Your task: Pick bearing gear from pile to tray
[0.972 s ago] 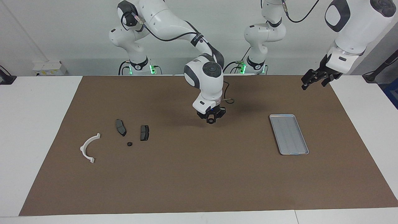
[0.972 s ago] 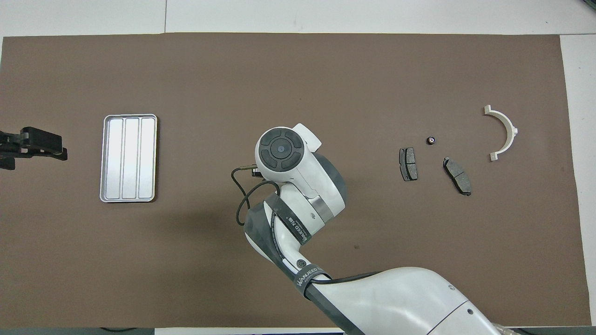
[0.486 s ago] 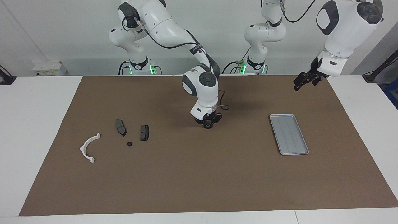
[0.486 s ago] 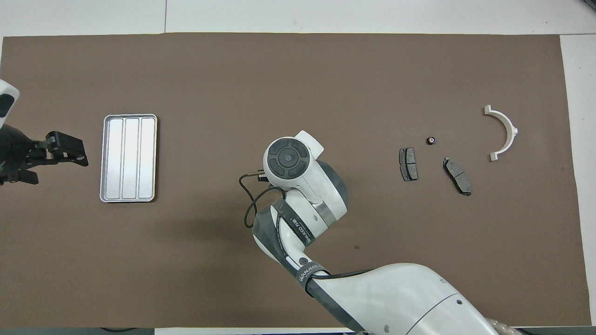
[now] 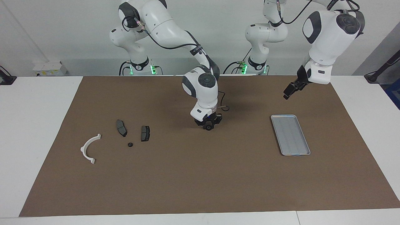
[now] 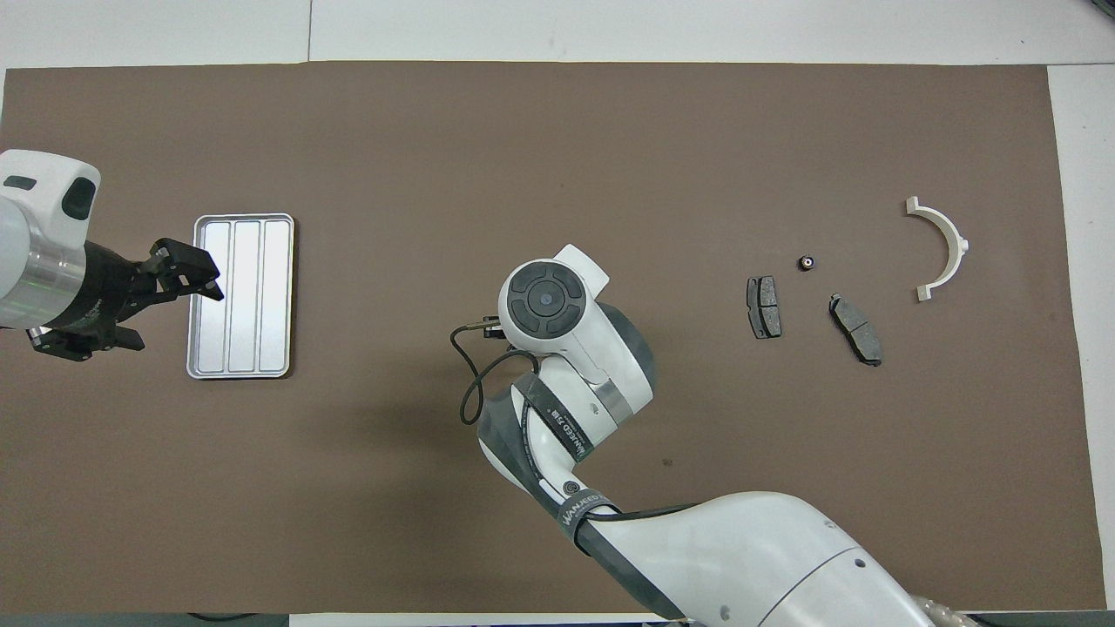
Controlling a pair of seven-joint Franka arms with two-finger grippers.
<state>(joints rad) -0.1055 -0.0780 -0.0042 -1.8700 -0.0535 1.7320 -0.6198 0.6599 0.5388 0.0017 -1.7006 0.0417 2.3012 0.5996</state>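
Note:
The pile lies toward the right arm's end of the mat: a white arc bracket (image 5: 90,148) (image 6: 941,248), two dark brake pads (image 5: 121,127) (image 5: 145,133) and a small black bearing gear (image 5: 130,144) (image 6: 807,261). My right gripper (image 5: 207,126) is down at the mat's middle. I cannot tell whether it grips anything. From overhead, the right arm's wrist (image 6: 544,300) hides the gripper. The silver tray (image 5: 290,134) (image 6: 241,296) holds nothing. My left gripper (image 5: 289,91) (image 6: 165,305) hangs open over the tray's edge.
A brown mat (image 5: 200,175) covers most of the white table (image 5: 34,125). The right arm's cable (image 6: 470,383) loops beside its wrist. Bare mat lies between the right gripper and the tray.
The right gripper came down from above the mat to its surface. The left arm swung in from the table's end toward the tray.

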